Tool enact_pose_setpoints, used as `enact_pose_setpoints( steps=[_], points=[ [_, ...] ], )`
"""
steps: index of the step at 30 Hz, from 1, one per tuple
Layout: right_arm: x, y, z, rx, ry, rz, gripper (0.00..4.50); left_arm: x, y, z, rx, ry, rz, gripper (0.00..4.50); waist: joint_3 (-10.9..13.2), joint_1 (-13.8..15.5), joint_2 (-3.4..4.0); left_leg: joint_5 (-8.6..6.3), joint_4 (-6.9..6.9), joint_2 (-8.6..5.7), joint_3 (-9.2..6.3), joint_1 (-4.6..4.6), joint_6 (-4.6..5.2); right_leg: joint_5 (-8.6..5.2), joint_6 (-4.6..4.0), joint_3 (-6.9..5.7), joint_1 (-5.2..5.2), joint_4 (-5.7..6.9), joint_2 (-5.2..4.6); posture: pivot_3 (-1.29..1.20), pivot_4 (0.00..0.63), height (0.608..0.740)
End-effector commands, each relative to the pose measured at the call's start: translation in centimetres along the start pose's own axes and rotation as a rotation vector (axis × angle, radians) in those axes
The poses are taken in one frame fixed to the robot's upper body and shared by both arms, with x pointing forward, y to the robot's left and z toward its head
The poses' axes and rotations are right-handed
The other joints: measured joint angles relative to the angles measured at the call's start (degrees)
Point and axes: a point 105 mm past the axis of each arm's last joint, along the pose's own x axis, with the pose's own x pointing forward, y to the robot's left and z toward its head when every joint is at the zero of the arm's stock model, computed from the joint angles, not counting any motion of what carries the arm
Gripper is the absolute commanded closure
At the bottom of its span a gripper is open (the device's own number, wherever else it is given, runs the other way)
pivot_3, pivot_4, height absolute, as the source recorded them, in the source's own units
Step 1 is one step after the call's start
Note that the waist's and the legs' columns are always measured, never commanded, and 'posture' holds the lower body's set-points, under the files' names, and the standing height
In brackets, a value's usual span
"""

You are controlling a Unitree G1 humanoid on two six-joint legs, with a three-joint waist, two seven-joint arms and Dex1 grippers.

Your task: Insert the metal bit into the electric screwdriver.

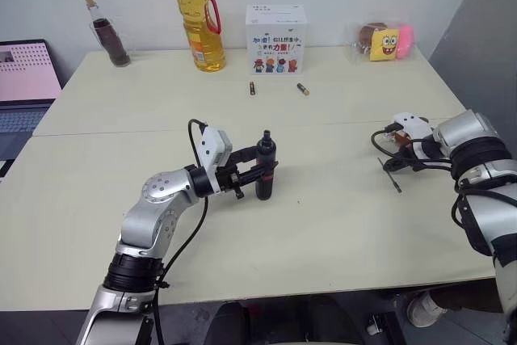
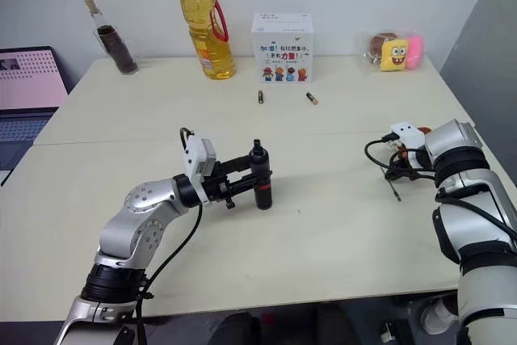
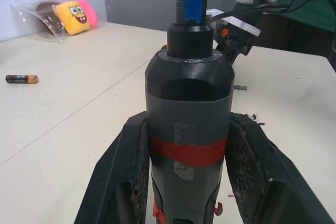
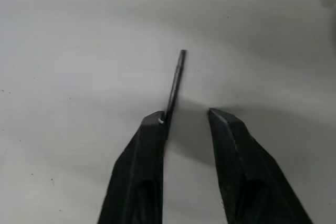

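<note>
Metal bit [image 4: 175, 80] — on table, touching right claw [image 4: 186, 116] finger; jaws part-open, gripping nothing

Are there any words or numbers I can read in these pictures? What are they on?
White box: coloured Chinese characters and small cartoon figures, too small to read.
Oil bottle: yellow label, print too small to read.
Laptop screen: pink page, nothing readable.
Electric screwdriver: grey sticker under the red band, marks blurred.

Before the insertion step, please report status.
Left end effector shut on electric screwdriver, upright. Right end effector open, metal bit lying beside one finger. Nothing in between.
</note>
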Motion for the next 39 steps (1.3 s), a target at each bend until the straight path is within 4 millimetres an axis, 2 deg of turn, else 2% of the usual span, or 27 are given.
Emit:
enact_pose_setpoints(
  steps=[1,3,6,11,16,21,22,24,32,39],
  points=[
    [0.9,1.6,0.3,-0.008,0.006,0.074,4.01,0.0,-0.3,-0.4,-0.014,0.017,-0.01,2.84,0.0,0.0,0.0,0.0,0.0,0.0,0.0,0.0,0.0,0.0,0.0,0.0,0.0,0.0,0.0,0.0,0.15,0.74],
    [1.1,2.0,0.3,-0.012,0.014,0.087,4.45,0.0,-0.3,-0.4,-0.014,0.016,-0.009,2.84,0.0,0.0,0.0,0.0,0.0,0.01,0.0,0.0,0.0,0.0,0.0,0.0,0.0,0.0,0.0,0.0,0.15,0.74],
    [1.5,2.6,0.1,-0.019,0.028,0.11,4.45,0.0,-0.3,-0.5,-0.016,0.016,-0.006,2.84,0.0,0.0,0.0,0.0,0.0,0.01,0.0,0.0,0.0,0.0,0.0,0.0,0.0,0.01,0.0,0.0,0.15,0.74],
    [1.5,2.6,-0.2,-0.028,0.038,0.111,4.45,-0.1,-0.3,-0.5,-0.016,0.019,-0.005,2.84,0.0,0.0,0.01,0.0,-0.01,0.02,-0.01,0.01,0.0,0.0,0.0,-0.01,0.0,0.01,0.0,0.0,0.15,0.74],
    [0.7,2.9,1.0,-0.12,-0.038,0.145,4.45,-0.1,-0.3,-0.5,-0.016,0.02,-0.005,2.84,0.0,0.0,0.01,0.0,-0.01,0.01,-0.01,0.01,0.0,0.0,0.0,-0.01,0.0,0.01,0.0,0.0,0.15,0.74],
    [-2.7,4.7,5.5,-0.204,-0.292,0.233,4.45,-0.4,-0.1,-0.5,-0.016,0.024,-0.003,2.84,0.1,-0.1,0.26,0.0,-0.02,0.02,0.0,-0.02,0.0,0.0,0.0,0.02,-0.05,0.03,0.0,0.0,0.15,0.74],
    [-4.4,5.9,6.7,-0.228,-0.39,0.29,4.45,-0.5,-0.1,-0.5,-0.015,0.028,-0.003,2.84,0.1,0.0,0.3,0.0,-0.03,0.03,-0.01,-0.04,0.0,0.0,0.0,0.01,-0.07,0.03,0.0,0.0,0.15,0.74],
    [-7.3,8.0,7.8,-0.287,-0.54,0.366,4.45,-0.5,0.1,-0.5,-0.012,0.035,-0.004,2.84,0.2,0.2,0.32,0.0,-0.04,0.05,-0.06,-0.11,0.0,0.0,0.0,-0.04,-0.08,-0.01,-0.01,0.0,0.15,0.74],
    [-14.0,12.9,8.7,-0.443,-0.893,0.408,4.45,-0.5,0.8,-0.2,-0.018,0.045,-0.022,2.84,0.2,0.4,0.31,0.0,0.0,0.04,-0.08,-0.13,0.0,0.0,0.02,-0.05,-0.04,0.0,-0.11,0.0,0.15,0.74],
    [-17.2,14.9,10.2,-0.403,-1.122,0.424,4.45,0.0,1.2,0.0,-0.038,0.04,-0.043,2.84,0.2,0.1,0.31,0.0,-0.03,0.01,-0.09,-0.1,0.0,0.0,0.01,-0.06,-0.04,0.01,-0.01,0.0,0.15,0.74]
  ],
)
